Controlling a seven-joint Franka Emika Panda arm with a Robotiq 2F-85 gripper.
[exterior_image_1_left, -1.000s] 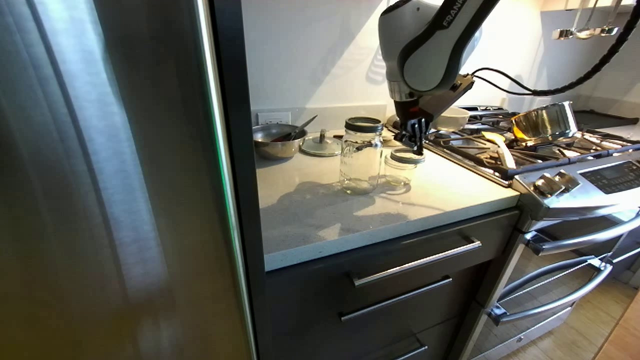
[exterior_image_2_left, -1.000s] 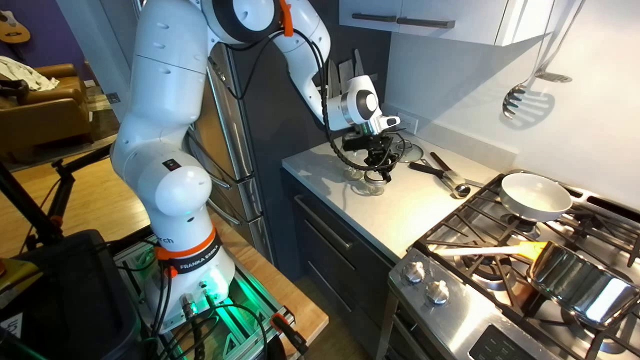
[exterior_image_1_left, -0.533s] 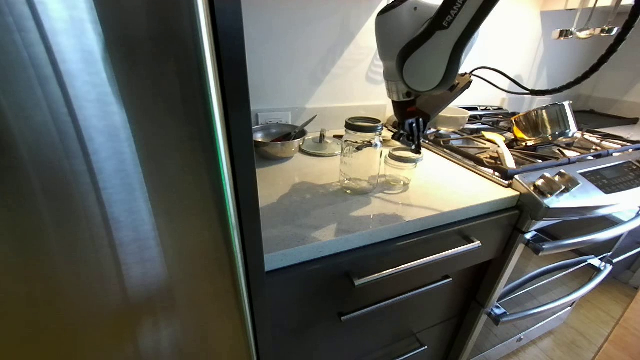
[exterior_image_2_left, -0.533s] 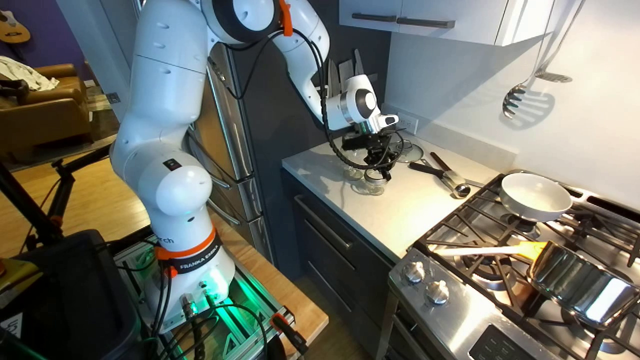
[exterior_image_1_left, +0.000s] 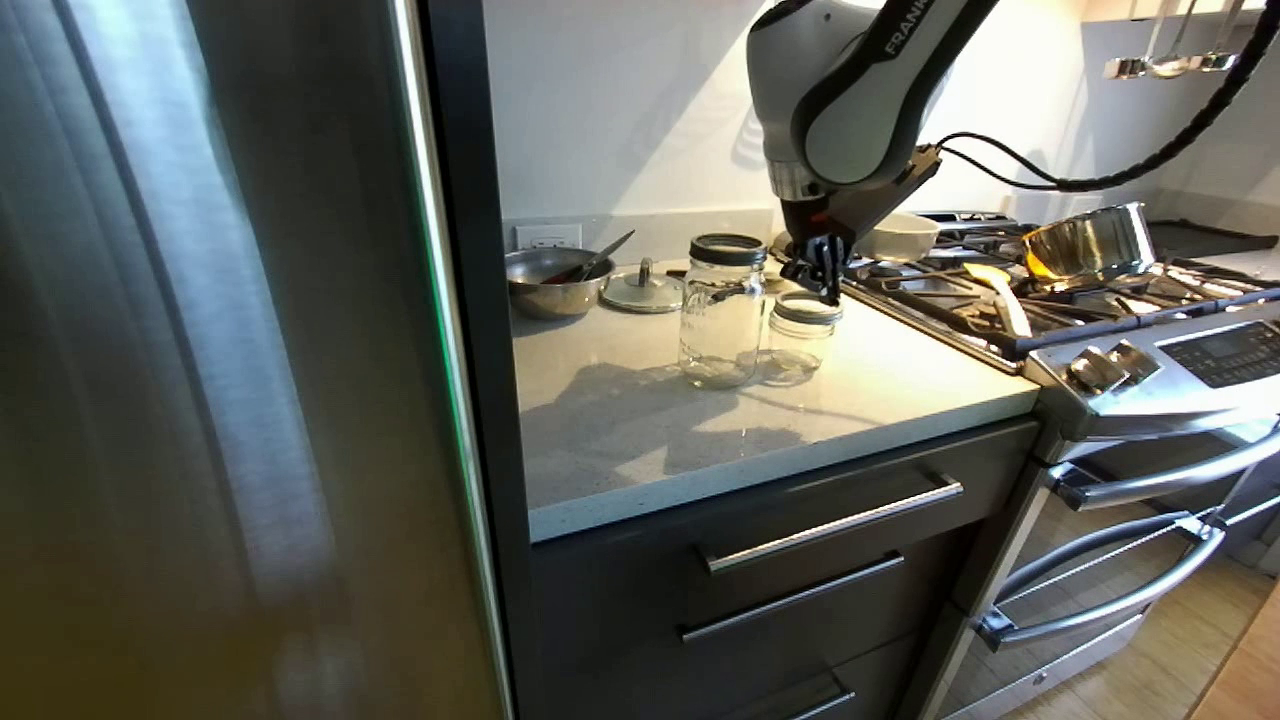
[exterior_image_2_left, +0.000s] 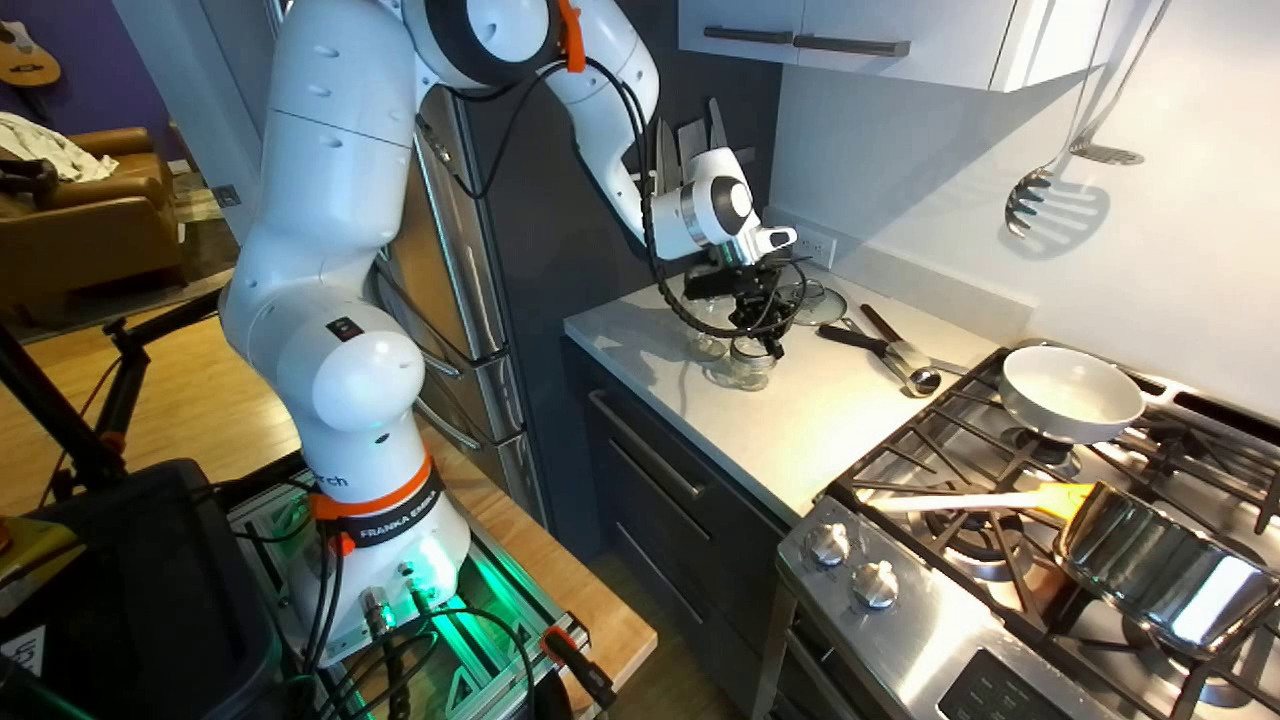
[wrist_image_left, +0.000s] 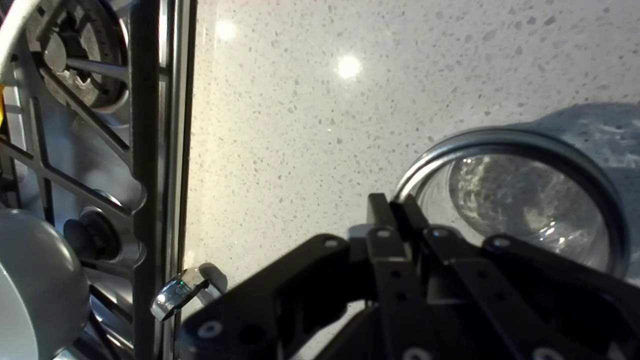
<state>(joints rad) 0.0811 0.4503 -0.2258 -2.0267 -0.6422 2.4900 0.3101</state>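
Observation:
My black gripper (wrist_image_left: 395, 202) is shut on the edge of a grey metal ring (wrist_image_left: 500, 136), the thin band pinched between its fingertips. In an exterior view the gripper (exterior_image_1_left: 832, 290) points down at the ring's (exterior_image_1_left: 803, 315) right side, and the ring lies nearly level over the mouth of a short clear glass jar (exterior_image_1_left: 797, 348). I cannot tell if the ring rests on the jar or hangs just above it. The jar's bottom shows through the ring in the wrist view. A tall clear jar (exterior_image_1_left: 720, 325) with a dark screw band stands close beside the short one.
A steel pan (exterior_image_1_left: 555, 290) and a glass lid (exterior_image_1_left: 643, 290) lie behind the jars. Utensils (exterior_image_2_left: 885, 350) lie near the stove (exterior_image_2_left: 960, 520), which bears a white pan (exterior_image_2_left: 1070, 390) and a tilted steel pot (exterior_image_2_left: 1165, 570). A tall fridge (exterior_image_1_left: 250, 350) stands by the counter.
In an exterior view the gripper and the ring have shifted slightly left, so the ring lines up more with the short jar. Both jars have stayed in place.

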